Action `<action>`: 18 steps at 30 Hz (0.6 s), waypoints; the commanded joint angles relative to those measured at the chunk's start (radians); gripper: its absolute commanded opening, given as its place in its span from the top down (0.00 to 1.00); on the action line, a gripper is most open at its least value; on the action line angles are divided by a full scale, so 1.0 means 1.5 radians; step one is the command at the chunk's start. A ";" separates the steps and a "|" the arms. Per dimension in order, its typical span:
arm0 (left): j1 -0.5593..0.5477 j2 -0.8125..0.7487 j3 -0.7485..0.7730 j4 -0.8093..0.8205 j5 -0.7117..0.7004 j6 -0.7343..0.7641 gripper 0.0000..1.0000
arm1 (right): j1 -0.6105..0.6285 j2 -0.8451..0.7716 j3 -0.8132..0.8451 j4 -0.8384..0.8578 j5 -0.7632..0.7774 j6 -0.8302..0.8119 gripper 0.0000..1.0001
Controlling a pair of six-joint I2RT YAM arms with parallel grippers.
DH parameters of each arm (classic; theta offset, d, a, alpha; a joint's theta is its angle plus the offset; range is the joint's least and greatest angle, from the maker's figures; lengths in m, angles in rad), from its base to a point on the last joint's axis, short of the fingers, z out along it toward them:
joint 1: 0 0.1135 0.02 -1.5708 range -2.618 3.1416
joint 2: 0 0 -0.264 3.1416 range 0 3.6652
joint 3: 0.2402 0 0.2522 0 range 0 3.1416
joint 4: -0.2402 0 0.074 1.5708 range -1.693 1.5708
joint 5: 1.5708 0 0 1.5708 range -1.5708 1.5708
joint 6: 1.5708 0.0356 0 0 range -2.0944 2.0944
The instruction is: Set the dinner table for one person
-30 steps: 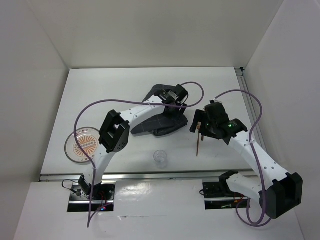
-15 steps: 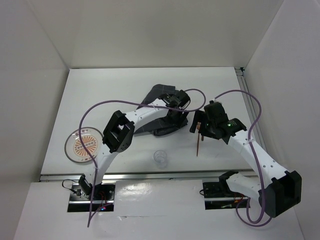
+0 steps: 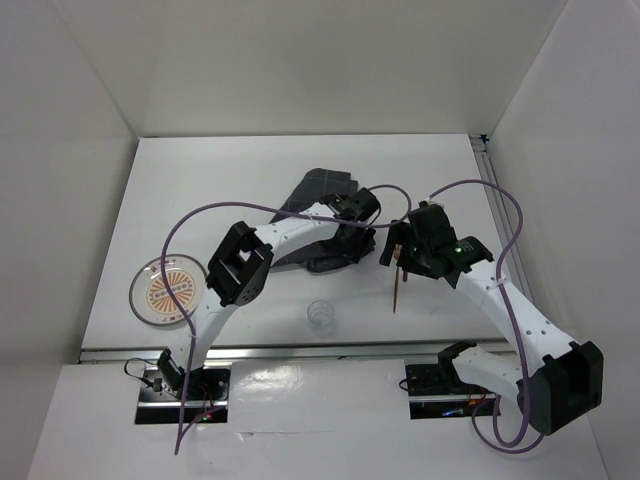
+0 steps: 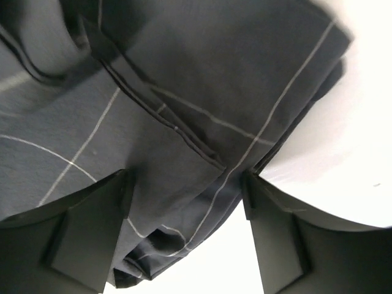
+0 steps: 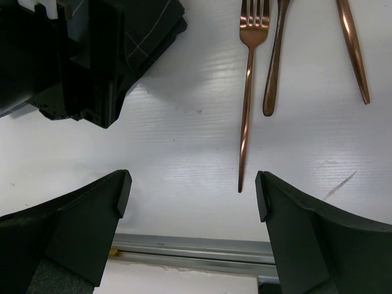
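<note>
Your L hand: jaws wide, straddling a fold of the grey checked cloth, nothing gripped. R hand: wide open, empty, over bare white worktop, fork just beside. Worktop lies under both arms; plate sits near-left on it.

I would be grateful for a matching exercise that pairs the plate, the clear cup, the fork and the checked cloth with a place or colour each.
Things:
1. plate
2. clear cup
3. fork
4. checked cloth

Descriptions:
A. copper-coloured
B. dark grey with thin pale lines
C. near the front edge, about mid-width
D. left side of the dinner table, orange pattern

Pairs: 1-D, 2-C, 3-A, 4-B
</note>
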 commanded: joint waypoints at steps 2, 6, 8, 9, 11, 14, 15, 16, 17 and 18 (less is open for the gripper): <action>0.000 -0.058 -0.023 0.013 -0.017 -0.013 0.08 | -0.004 0.000 0.010 -0.015 0.017 0.008 0.04; 0.000 -0.058 -0.023 0.007 -0.018 -0.013 0.08 | -0.004 0.012 0.010 -0.015 0.017 0.008 0.04; 0.000 -0.064 -0.023 0.007 -0.007 -0.013 0.08 | -0.004 0.012 0.010 -0.015 0.017 0.008 0.04; 0.000 -0.064 -0.032 0.014 -0.001 -0.013 0.09 | -0.004 0.012 0.010 -0.015 0.017 0.008 0.04; 0.000 -0.090 -0.032 0.014 -0.001 -0.013 0.09 | -0.004 0.012 0.010 -0.015 0.017 0.008 0.03; 0.000 -0.110 -0.039 0.014 -0.019 -0.013 0.08 | -0.004 0.012 0.010 -0.015 0.017 0.008 0.03; 0.000 -0.119 -0.039 0.014 -0.019 -0.013 0.08 | -0.004 0.012 0.010 -0.015 0.017 0.008 0.03; 0.000 -0.119 -0.039 0.014 -0.025 -0.013 0.08 | -0.004 0.012 0.010 -0.007 0.010 0.002 0.03; 0.000 -0.119 -0.039 0.014 -0.025 -0.013 0.09 | -0.004 0.018 0.010 -0.007 0.010 0.002 0.03; 0.000 -0.119 -0.031 0.014 -0.025 -0.013 0.09 | -0.004 0.018 0.010 -0.007 0.010 0.002 0.03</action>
